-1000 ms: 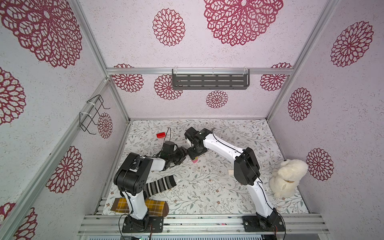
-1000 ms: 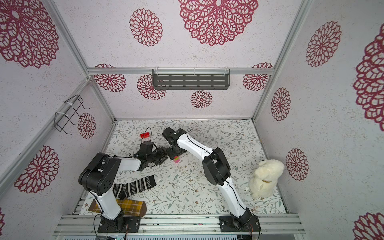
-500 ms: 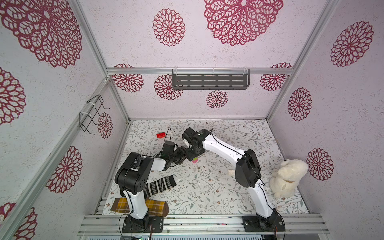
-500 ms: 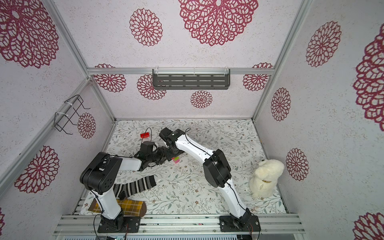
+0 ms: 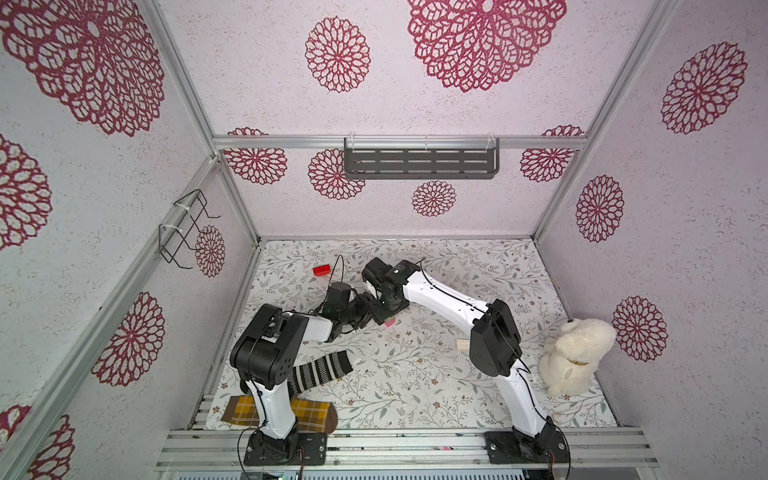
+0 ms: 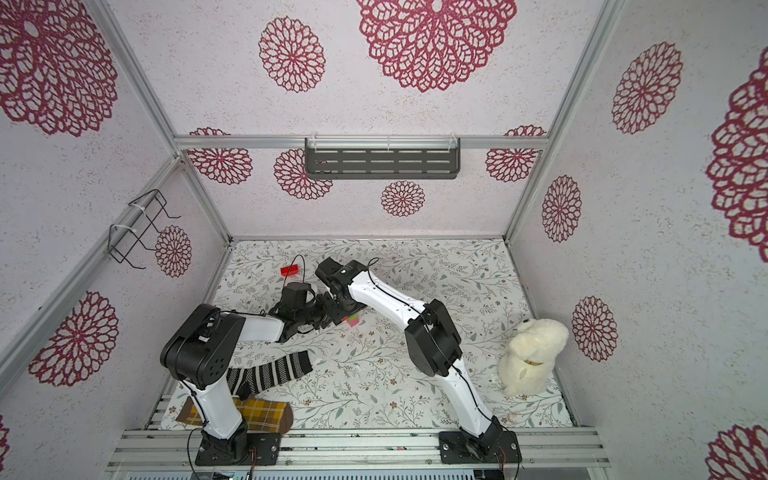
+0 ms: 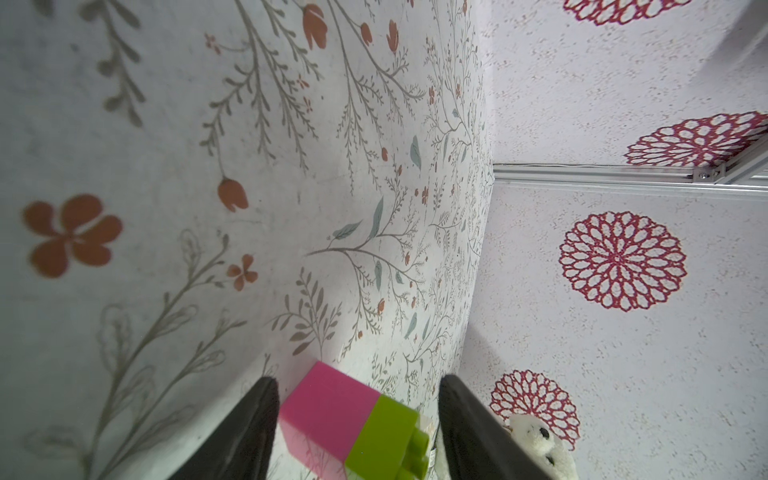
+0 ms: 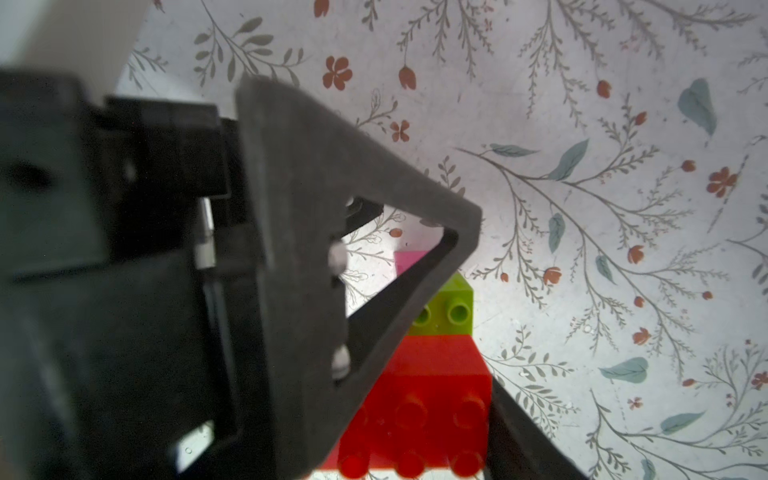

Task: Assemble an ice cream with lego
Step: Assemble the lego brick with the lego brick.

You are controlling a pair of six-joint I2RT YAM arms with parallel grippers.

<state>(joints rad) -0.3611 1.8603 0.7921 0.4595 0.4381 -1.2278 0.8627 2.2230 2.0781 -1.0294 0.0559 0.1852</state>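
So the left hand (image 7: 356, 380) pinches the pink-green stem (image 7: 353, 419) roughly upright, green studs (image 8: 457, 311) facing the right hand (image 5: 384, 312), which pinches a red brick (image 8: 432, 399) right beside them.

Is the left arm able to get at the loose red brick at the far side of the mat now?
Probably it reaches: the loose red brick lies in the open, near the left claw. But that claw holds the pink-and-green stack, so no grasp yet.

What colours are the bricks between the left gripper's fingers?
Pink and lime green bricks, clearest in the left wrist view.
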